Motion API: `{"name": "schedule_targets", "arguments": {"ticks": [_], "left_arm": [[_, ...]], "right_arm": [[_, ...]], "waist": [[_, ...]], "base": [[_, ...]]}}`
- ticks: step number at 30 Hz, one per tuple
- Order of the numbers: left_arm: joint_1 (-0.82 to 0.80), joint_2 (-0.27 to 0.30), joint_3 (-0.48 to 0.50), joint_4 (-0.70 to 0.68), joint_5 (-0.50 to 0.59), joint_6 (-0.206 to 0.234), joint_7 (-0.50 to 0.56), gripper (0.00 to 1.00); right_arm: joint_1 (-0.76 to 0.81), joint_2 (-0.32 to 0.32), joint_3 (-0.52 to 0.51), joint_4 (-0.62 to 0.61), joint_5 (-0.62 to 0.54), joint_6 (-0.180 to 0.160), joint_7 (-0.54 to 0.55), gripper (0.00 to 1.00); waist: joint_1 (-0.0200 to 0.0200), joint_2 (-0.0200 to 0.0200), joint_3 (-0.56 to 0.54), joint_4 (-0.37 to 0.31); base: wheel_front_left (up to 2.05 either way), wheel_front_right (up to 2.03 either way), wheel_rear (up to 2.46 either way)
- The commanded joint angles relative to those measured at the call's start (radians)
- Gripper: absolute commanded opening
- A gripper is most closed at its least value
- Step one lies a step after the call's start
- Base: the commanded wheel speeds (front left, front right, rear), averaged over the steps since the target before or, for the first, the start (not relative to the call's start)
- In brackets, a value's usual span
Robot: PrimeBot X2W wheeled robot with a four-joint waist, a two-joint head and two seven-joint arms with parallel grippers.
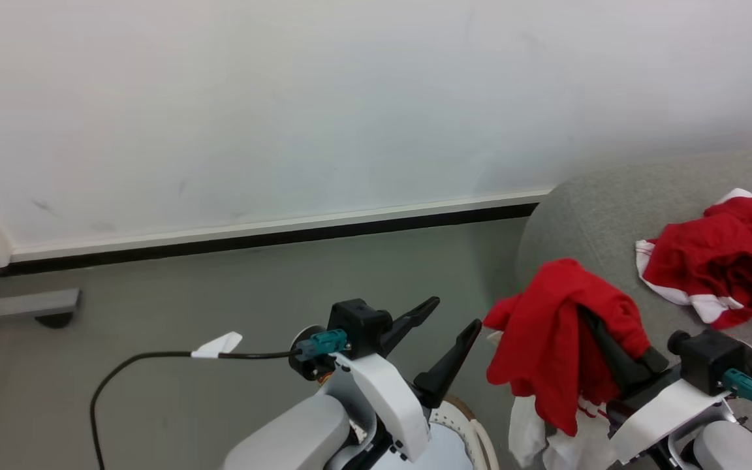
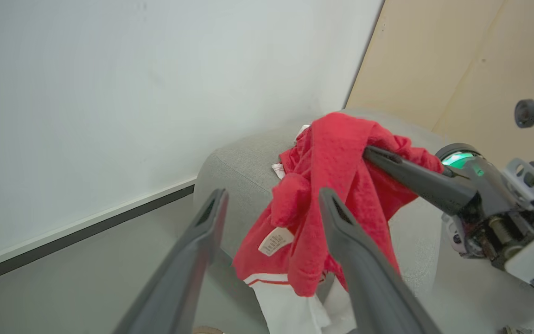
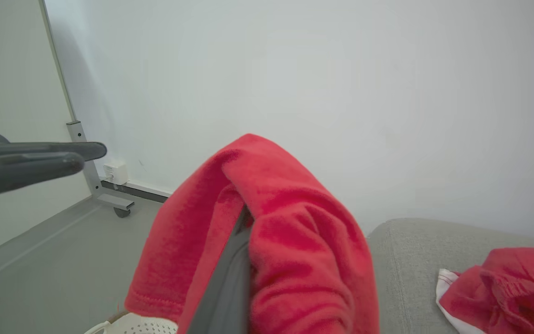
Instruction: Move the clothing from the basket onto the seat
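My right gripper (image 1: 588, 320) is shut on one red garment (image 1: 552, 339). The cloth drapes over its fingers and hangs with its white trim down, beside the rounded end of the grey sofa (image 1: 598, 209). A second red garment (image 1: 722, 261) lies crumpled on the sofa seat to the right. My left gripper (image 1: 441, 339) is open and holds nothing, just left of the hanging cloth. In the left wrist view its fingers (image 2: 341, 232) frame that garment (image 2: 336, 157). A bit of the basket's tan rim (image 1: 474, 424) peeks out below.
A white wall with a dark baseboard runs behind a grey floor. A wheeled metal stand foot (image 1: 36, 307) sits at the far left, with a wall socket (image 3: 115, 172) near it. A black cable (image 1: 154, 356) trails from my left wrist. A beige panel (image 2: 457, 69) stands behind the sofa.
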Motion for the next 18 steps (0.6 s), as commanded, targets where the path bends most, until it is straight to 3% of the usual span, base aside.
{"name": "schedule_targets", "arguments": {"ticks": [1, 10, 18], "left_arm": [[0.017, 0.012, 0.003, -0.006, 0.003, 0.005, -0.007, 1.00], [0.032, 0.023, 0.020, -0.019, 0.076, 0.022, -0.020, 1.00], [0.069, 0.006, 0.054, -0.039, 0.144, 0.015, -0.021, 1.00]], "right_arm": [[0.021, -0.014, -0.025, -0.015, -0.018, -0.002, 0.000, 0.00], [0.074, -0.058, -0.145, -0.104, -0.063, -0.002, 0.000, 0.00], [0.109, -0.068, -0.187, -0.154, -0.076, -0.002, 0.000, 0.00]], "waist": [[0.0000, -0.0001, 0.008, -0.059], [0.0000, -0.0001, 0.022, -0.191], [0.0000, -0.0001, 0.037, -0.258]], "base": [[0.00, 0.00, 0.00], [0.00, 0.00, 0.00], [0.00, 0.00, 0.00]]}}
